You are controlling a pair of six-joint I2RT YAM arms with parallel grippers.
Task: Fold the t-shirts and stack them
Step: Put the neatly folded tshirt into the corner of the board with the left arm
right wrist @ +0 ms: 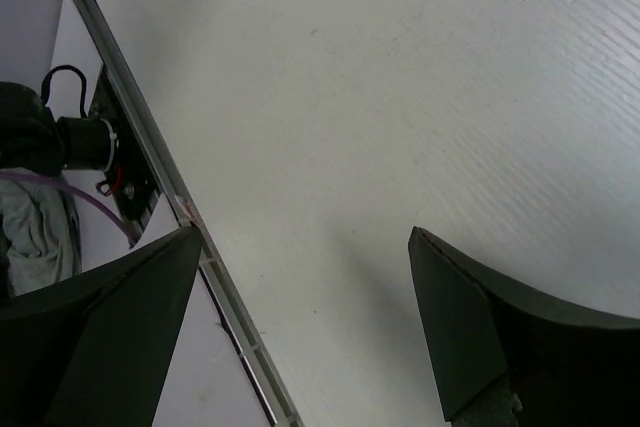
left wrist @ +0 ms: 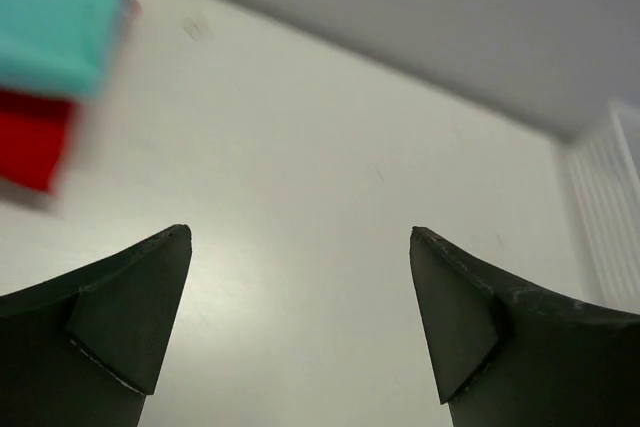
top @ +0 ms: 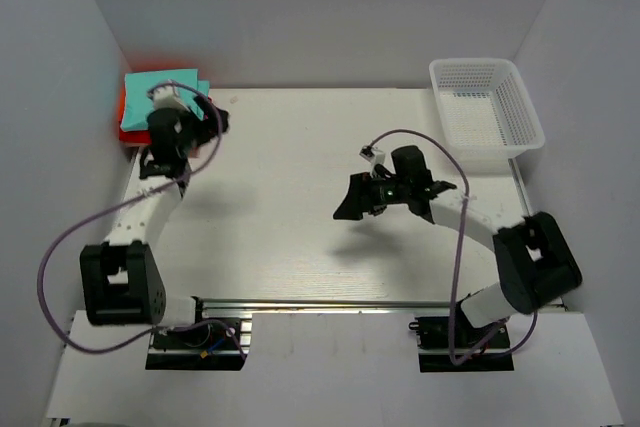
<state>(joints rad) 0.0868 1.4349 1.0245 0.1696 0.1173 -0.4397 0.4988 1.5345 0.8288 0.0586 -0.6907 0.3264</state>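
top external view: the teal t-shirt [top: 165, 85] lies folded upon the red t-shirt [top: 126, 119] at the far left corner of the worktop [top: 300, 147]. the left jaws stand wide and empty just beside the stack; the right jaws, wide and empty, hang over mid-worktop. we judge stacking done, so we would lift the left arm [top: 160, 202] clear without catching the cloth.

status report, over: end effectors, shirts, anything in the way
Left end effector open, empty, beside teal t-shirt. Right end effector open, empty, mid-table. Teal folded atop red t-shirt, far-left corner. Basket far right, no obstruction.
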